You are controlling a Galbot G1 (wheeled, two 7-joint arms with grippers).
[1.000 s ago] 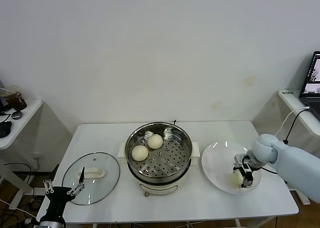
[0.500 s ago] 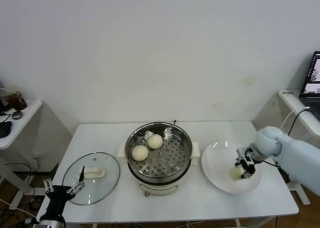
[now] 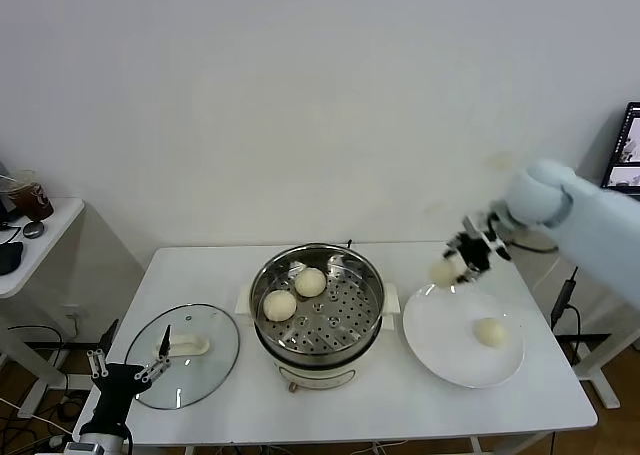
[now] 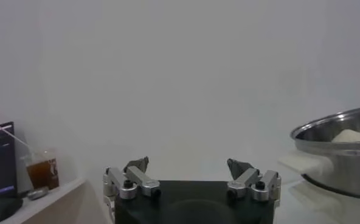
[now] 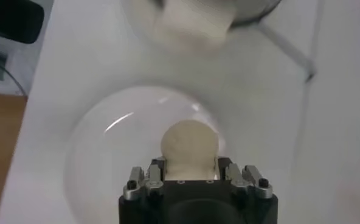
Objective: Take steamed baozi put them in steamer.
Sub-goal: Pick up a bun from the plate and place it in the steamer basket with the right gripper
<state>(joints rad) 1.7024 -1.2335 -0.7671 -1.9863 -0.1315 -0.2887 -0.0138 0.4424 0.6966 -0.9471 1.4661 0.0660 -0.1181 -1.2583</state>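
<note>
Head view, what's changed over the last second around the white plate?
The right gripper lifted one cream-white round bun off the flat white plate, up and toward the shiny steel steamer pot. One bun remains on the plate; two remain in the pot.

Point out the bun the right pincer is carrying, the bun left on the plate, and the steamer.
carried baozi (image 3: 444, 271), head view, its rounded side left of the pincer.
plate baozi (image 3: 489, 332), head view, its top.
steamer (image 3: 318, 327), head view, bare perforated tray.

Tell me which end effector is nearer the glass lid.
Left. The left end effector sits at the glass lid's near edge; the right end effector holds a baozi to the right of the steamer.
</note>
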